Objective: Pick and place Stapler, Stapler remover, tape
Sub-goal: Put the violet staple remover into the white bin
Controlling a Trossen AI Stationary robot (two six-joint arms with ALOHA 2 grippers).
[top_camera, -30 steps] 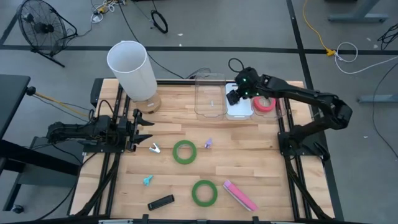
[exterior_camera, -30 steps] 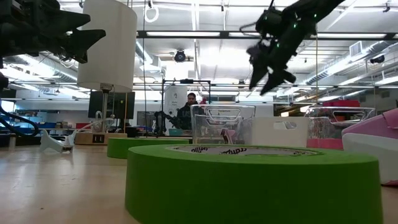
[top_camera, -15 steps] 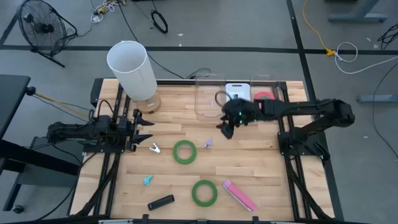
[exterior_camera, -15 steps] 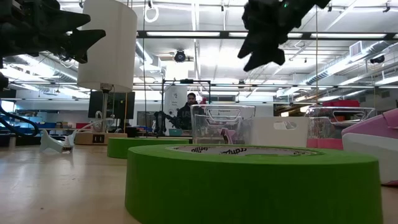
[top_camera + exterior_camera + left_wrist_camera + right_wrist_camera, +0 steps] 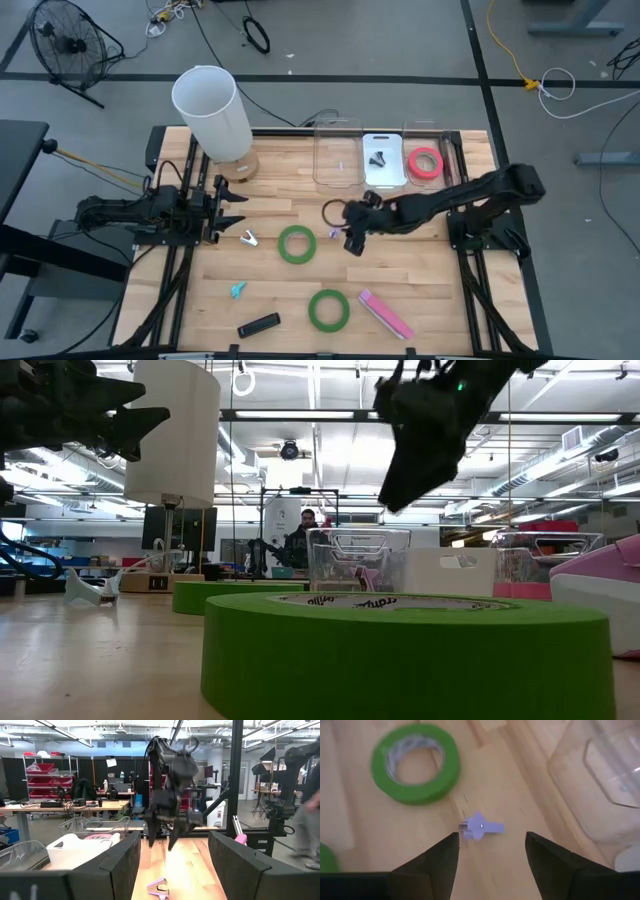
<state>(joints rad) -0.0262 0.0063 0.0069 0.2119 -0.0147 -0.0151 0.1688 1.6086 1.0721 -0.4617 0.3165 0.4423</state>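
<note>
My right gripper is open and hangs above the table's middle, its fingers on either side of a small purple staple remover that lies flat on the wood; it touches nothing. One green tape roll lies just left of it, and another lies nearer. The red tape roll lies in a far bin. A pink stapler and a black stapler lie near the front edge. My left gripper waits open at the table's left.
A clear bin and a white tray holding a small black item stand at the far edge. A white lamp stands far left. A teal remover and a silver one lie on the left half.
My right gripper has gone from above the far trays toward the table's near edge and left, coming down over the purple staple remover. It has stayed open. Nothing on the table has moved.
</note>
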